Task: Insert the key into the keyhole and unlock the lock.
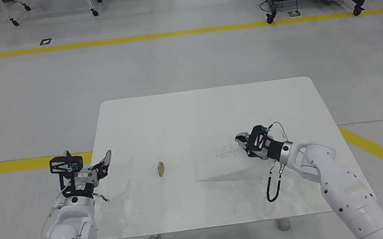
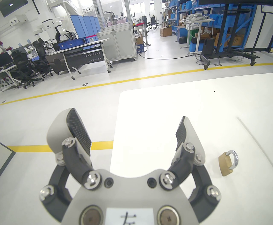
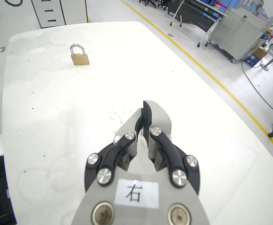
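You are looking at a white tabletop. Your left gripper is hovering at its left edge, fingers spread wide. Your right gripper is hanging over the right half, fingers pressed together. The brass lock is sitting between them, nearer the left.
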You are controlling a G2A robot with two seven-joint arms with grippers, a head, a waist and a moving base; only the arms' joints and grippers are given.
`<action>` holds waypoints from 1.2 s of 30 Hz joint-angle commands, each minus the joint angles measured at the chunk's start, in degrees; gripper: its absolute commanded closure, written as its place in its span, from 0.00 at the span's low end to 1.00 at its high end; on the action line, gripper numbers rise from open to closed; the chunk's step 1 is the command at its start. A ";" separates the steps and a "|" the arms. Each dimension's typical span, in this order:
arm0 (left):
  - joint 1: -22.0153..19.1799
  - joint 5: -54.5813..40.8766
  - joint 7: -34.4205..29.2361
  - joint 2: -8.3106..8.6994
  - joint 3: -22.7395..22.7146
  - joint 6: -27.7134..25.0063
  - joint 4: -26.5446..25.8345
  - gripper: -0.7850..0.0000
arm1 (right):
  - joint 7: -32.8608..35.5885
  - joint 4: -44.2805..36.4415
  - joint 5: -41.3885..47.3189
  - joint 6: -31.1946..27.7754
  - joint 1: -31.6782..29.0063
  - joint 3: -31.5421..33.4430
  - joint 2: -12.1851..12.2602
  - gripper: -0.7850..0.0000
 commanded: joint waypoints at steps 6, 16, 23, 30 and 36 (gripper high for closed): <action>-0.12 -3.03 -1.66 -0.09 1.85 -5.09 -0.22 0.00 | 0.00 0.00 0.00 0.00 0.00 0.00 0.00 1.00; -11.96 -6.76 -14.63 -1.28 18.36 -21.67 6.14 0.00 | 0.00 0.00 0.00 0.00 0.00 0.00 0.00 1.00; -21.52 -12.17 -7.74 -4.30 30.97 -22.40 18.75 0.00 | 0.00 0.00 0.00 0.00 0.00 0.00 0.00 1.00; -27.96 -8.36 -3.27 -6.92 39.48 -19.59 29.21 0.00 | 0.00 0.00 0.00 0.00 0.00 0.00 0.00 1.00; -30.54 -3.50 -0.46 -8.38 44.01 -17.28 32.38 0.00 | 0.00 0.00 0.00 0.00 0.00 0.00 0.00 1.00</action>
